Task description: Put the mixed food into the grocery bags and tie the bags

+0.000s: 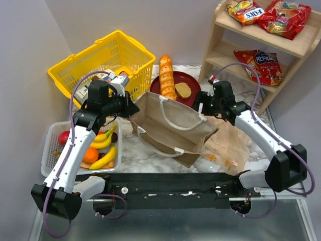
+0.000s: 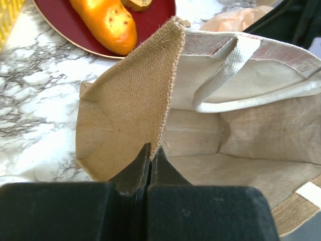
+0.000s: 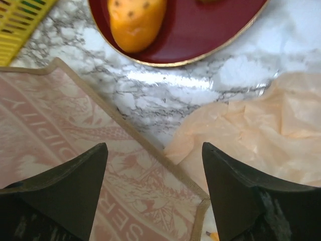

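- My left gripper (image 2: 150, 153) is pinched closed on the upright corner fold of the brown bag (image 2: 125, 110). The coarse woven edge rises straight up from between the fingertips.
- Just past that grip, to the right, the bag's mouth gapes open, and a white handle (image 2: 225, 75) droops across its inner wall.
- Ahead and right of the left gripper, the red plate (image 2: 55, 30) sits on the marble table (image 2: 35, 100) and carries the long orange loaf (image 2: 105, 22).
- My right gripper (image 3: 153, 165) is spread wide and grips nothing. I cannot tell whether it touches the bag.
- Under its left finger lies the bag's printed pink side. Under its right finger the tan plastic bag (image 3: 261, 135) lies crumpled on the marble, right against the brown bag.
- In the overhead view, the small bun (image 1: 183, 90) lies on the plate beside the loaf, just beyond the right gripper.
- The bananas (image 1: 103, 160) and round fruit (image 1: 90, 154) are in the white mesh tray (image 1: 50, 145), behind the left gripper and under that arm.
- The yellow basket (image 1: 100, 55) stands beyond the left gripper.
- The crisp packets (image 1: 261, 65) rest on the wooden shelf (image 1: 225, 52), beyond the right gripper and to its right.
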Tool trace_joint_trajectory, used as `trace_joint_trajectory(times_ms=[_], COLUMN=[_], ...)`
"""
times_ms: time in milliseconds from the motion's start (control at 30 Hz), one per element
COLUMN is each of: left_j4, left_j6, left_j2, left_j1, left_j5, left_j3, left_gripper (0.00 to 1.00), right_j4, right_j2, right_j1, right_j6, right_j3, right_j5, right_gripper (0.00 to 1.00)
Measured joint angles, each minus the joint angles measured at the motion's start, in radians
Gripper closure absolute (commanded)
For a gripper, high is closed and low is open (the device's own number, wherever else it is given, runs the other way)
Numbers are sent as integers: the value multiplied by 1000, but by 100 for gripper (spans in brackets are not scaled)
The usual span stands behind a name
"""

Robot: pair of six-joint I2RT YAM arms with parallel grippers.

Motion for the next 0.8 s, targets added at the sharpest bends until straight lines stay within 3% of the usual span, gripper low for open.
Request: trace_joint_trajectory(times_ms=[133, 300, 800], left_j4=[2, 9, 21], left_j6=[8, 10, 15], left_j2=[0, 1, 4], left_j1=[0, 2, 4], left_j5=[-38, -88, -197], left_j3=[-10, -22, 14], left_gripper=[100, 100, 98], right_j4=[67, 111, 80], right_j2=[93, 169, 188], right_j1=[-53, -177, -341], right_j6=[74, 159, 177], right_j3=[-76, -173, -208], right_j5=[-58, -69, 269], right_gripper=[3, 0, 0])
